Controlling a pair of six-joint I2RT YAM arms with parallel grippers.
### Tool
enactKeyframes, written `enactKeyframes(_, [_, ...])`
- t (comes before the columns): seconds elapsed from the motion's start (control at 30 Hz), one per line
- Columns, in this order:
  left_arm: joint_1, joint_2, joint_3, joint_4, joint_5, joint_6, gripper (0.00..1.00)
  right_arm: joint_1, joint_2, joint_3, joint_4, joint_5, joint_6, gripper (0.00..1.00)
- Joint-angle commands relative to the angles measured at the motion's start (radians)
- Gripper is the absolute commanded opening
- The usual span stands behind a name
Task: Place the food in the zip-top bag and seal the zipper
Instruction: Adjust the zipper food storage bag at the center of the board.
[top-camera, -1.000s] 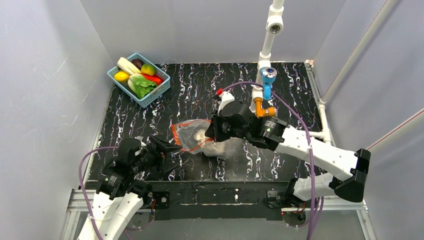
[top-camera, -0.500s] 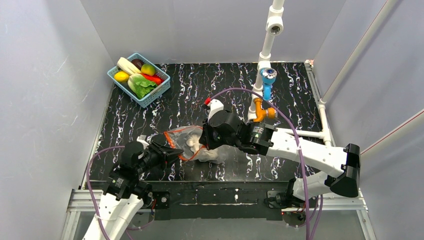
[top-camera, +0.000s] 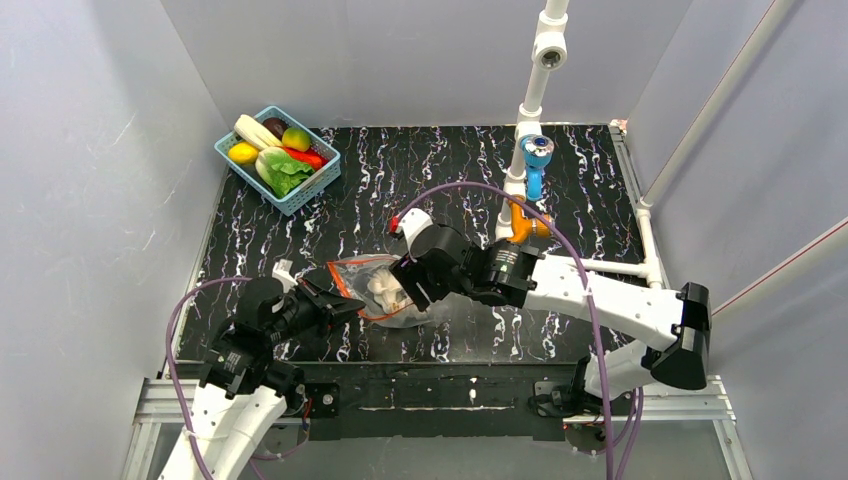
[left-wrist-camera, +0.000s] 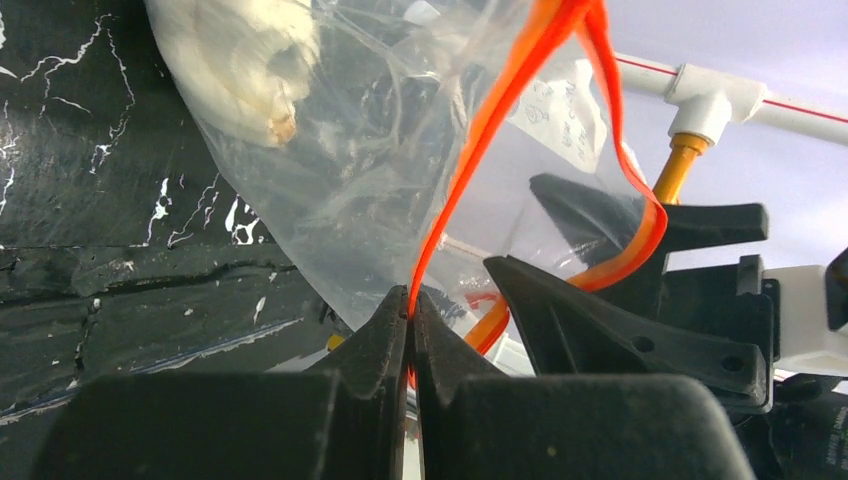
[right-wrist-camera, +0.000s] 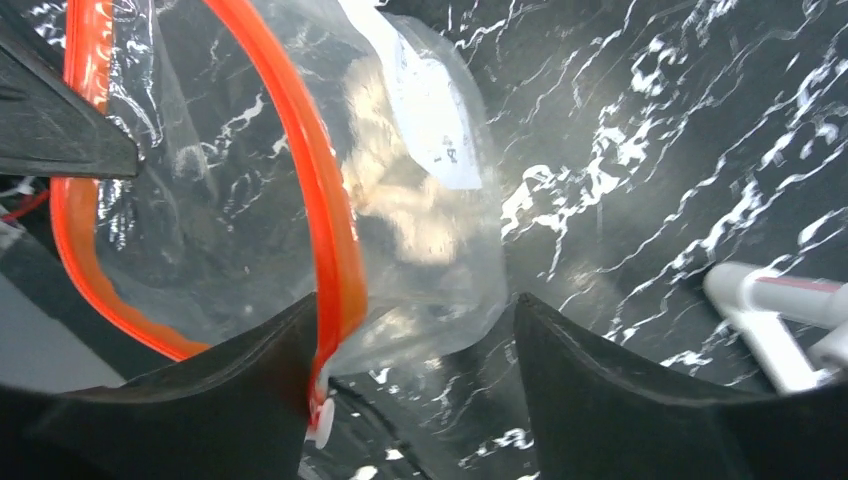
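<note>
The clear zip-top bag (top-camera: 372, 292) is held up above the black mat between my grippers, its mouth facing left. Its red-orange zipper (left-wrist-camera: 500, 110) gapes in a loop. My left gripper (top-camera: 338, 304) is shut on one lip of that strip (left-wrist-camera: 410, 295). My right gripper (top-camera: 404, 288) is open, its jaws astride the bag's far zipper end (right-wrist-camera: 415, 310), the strip (right-wrist-camera: 322, 200) lying against one finger. A white lumpy garlic piece (top-camera: 382, 288) sits inside the bag (right-wrist-camera: 400, 200). The green lettuce (top-camera: 285, 172) and a yellowish round fruit (top-camera: 296, 138) lie in the basket.
The blue basket (top-camera: 322, 182) stands at the back left corner, also holding a white leek (top-camera: 252, 130) and a red chili (top-camera: 308, 157). A white pipe stand with blue and orange fittings (top-camera: 530, 160) rises behind the right arm. Grey walls enclose the mat.
My left gripper has shut on the zipper strip. My right gripper has opened after moving down with the bag, which shifted left towards the left gripper.
</note>
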Motion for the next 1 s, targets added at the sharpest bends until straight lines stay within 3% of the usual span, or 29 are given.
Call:
enactKeyframes(0.0, [0.001, 0.015, 0.054, -0.046, 0.029, 0.064, 0.0, 0.003, 0.035, 0.108, -0.04, 0.012, -0.188, 0.79])
enactKeyframes(0.2, [0.001, 0.019, 0.046, -0.059, 0.025, 0.055, 0.0, 0.003, 0.158, 0.303, -0.131, 0.018, -0.29, 0.82])
enactKeyframes(0.37, [0.001, 0.013, 0.043, -0.058, 0.024, 0.04, 0.0, 0.004, 0.24, 0.446, -0.195, -0.023, -0.295, 0.77])
enactKeyframes(0.77, [0.001, 0.035, 0.072, -0.077, 0.025, 0.055, 0.0, 0.011, 0.358, 0.545, -0.213, 0.003, -0.286, 0.62])
enactKeyframes(0.87, [0.001, 0.043, 0.076, -0.072, 0.024, 0.074, 0.0, 0.011, 0.364, 0.547, -0.206, 0.065, -0.261, 0.42])
enactKeyframes(0.97, [0.001, 0.055, 0.097, -0.114, 0.012, 0.09, 0.0, 0.01, 0.343, 0.534, -0.202, 0.142, -0.205, 0.07])
